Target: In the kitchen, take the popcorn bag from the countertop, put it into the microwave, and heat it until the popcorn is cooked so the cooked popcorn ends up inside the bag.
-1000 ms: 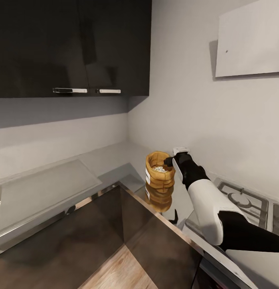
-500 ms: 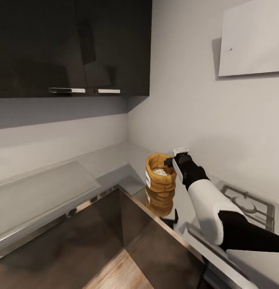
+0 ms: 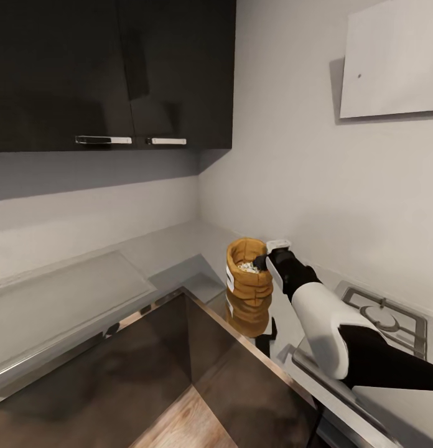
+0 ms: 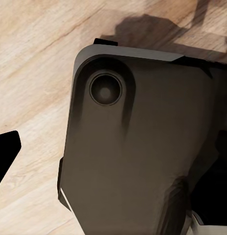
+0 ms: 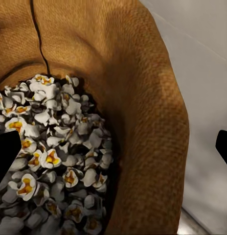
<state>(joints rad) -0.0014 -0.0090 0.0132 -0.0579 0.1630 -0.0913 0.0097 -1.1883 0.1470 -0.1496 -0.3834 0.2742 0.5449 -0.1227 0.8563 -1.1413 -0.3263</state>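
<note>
We see a corner of the kitchen with grey walls, where the grey metal surface [image 3: 179, 249] turns in an L shape. Above it hang dark upper cabinets [image 3: 111, 71] with two short metal handles, and on the right wall there is a pale flat panel [image 3: 391, 59]. Under the surface the cabinet fronts [image 3: 148, 367] are dark and shiny, and a piece of light wood floor [image 3: 182, 420] shows below. A gas hob [image 3: 381, 317] is set into the surface at the right.

The popcorn bag [image 3: 247, 270] stands upright on the surface near the inner corner, and its reflection shows in the metal. In the right wrist view the bag [image 5: 143, 112] is open at the top, with white and yellow popcorn [image 5: 55, 161] inside.

The right arm reaches forward from the lower right, and the right gripper [image 3: 261, 261] is at the rim of the bag. Its fingers [image 5: 6, 154] stand on both sides of the bag's wall, one inside and one outside, and they are parted; we cannot tell whether they touch the cloth.

The left wrist view looks down at a dark part of the robot [image 4: 138, 147] over the wood floor. One dark finger [image 4: 6, 149] shows at the edge, and we cannot tell the state of the left fingers.
</note>
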